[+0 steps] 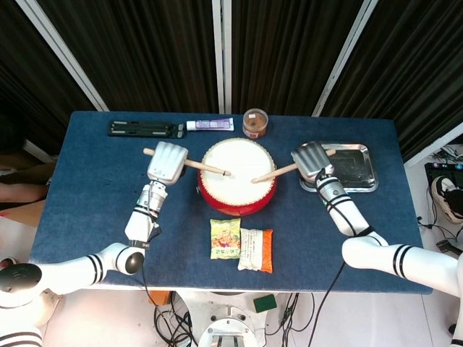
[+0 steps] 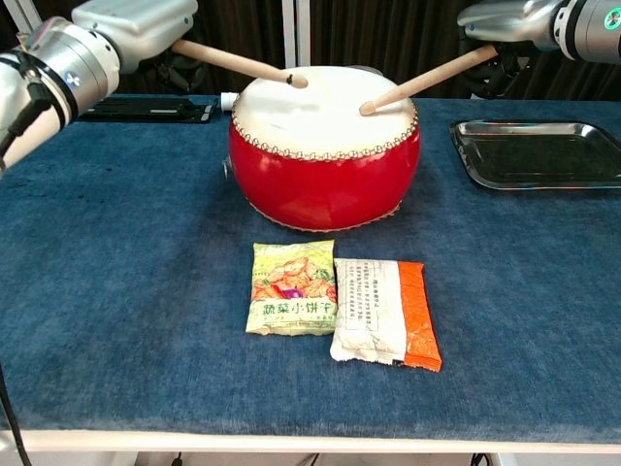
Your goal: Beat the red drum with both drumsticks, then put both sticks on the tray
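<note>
Blue table (image 1: 87, 188) | both robot hands grip drumsticks | tips seemingly over red drum (image 1: 237, 189)

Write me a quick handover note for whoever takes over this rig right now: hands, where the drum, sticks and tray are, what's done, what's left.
Left hand grips the left drumstick, tip raised just over the drum skin.
Right hand grips the right drumstick, tip down on the skin.
Red drum stands mid-table; the tray, to its right, holds nothing.
Done: both sticks in hand, at the drum.
Left: finish any remaining beats, then lay both sticks on the tray.
</note>
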Robot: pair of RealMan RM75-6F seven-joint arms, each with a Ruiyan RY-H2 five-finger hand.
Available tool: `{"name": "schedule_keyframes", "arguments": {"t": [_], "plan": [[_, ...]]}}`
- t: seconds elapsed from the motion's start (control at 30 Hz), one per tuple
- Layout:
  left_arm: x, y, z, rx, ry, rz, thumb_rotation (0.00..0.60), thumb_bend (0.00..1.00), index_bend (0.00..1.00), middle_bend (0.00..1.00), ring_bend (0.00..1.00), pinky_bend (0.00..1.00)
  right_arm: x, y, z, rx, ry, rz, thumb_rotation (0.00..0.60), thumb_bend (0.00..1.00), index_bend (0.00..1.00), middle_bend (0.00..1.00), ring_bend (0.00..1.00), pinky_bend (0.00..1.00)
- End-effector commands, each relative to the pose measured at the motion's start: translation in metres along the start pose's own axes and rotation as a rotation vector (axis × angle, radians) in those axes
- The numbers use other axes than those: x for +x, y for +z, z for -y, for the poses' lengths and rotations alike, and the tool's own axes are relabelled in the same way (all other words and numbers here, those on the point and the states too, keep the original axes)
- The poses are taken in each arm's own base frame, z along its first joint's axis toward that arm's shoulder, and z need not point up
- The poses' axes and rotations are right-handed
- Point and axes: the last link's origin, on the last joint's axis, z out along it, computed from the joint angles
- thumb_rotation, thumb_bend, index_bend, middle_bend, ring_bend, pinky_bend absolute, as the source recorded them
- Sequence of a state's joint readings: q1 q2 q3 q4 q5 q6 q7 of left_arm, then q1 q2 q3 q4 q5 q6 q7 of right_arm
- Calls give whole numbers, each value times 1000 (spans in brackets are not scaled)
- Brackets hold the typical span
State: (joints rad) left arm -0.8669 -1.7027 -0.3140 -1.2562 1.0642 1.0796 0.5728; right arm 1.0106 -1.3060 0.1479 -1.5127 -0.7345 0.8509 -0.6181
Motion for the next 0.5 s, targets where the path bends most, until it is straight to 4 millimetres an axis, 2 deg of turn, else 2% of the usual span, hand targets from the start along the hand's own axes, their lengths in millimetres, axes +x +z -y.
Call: {"name": "schedule_keyframes", "arguments": {"t": [0.03, 0.1, 0.17, 0.37, 0.43, 0.5], "plan": [[-26, 0, -10, -19, 46, 73, 600, 578, 1000, 1000, 1000, 1000, 32, -8, 3, 27, 123, -119, 600, 906, 1000, 1000, 1000, 1000], [-28, 1, -8, -8, 54, 75, 600, 578, 1000, 1000, 1000, 1000, 37, -11, 2, 38, 142, -134, 600, 906, 1000, 1000, 1000, 1000], [-22, 2, -4, 10, 35, 46, 600, 579, 1000, 1000, 1000, 1000, 33, -11, 0, 38, 131, -122, 600, 906, 1000, 1000, 1000, 1000], [14, 0, 5, 23, -13, -68, 600, 578, 1000, 1000, 1000, 1000, -11, 4, 2, 20, 16, -1, 600, 906, 1000, 1000, 1000, 1000], [15, -1, 4, 17, -8, -62, 600, 578, 1000, 1000, 1000, 1000, -18, 7, 4, 13, -15, 11, 600, 906, 1000, 1000, 1000, 1000], [6, -2, 0, 9, 9, -27, 600, 578, 1000, 1000, 1000, 1000, -13, 7, 5, 6, 32, -19, 600, 906, 1000, 1000, 1000, 1000]]}}
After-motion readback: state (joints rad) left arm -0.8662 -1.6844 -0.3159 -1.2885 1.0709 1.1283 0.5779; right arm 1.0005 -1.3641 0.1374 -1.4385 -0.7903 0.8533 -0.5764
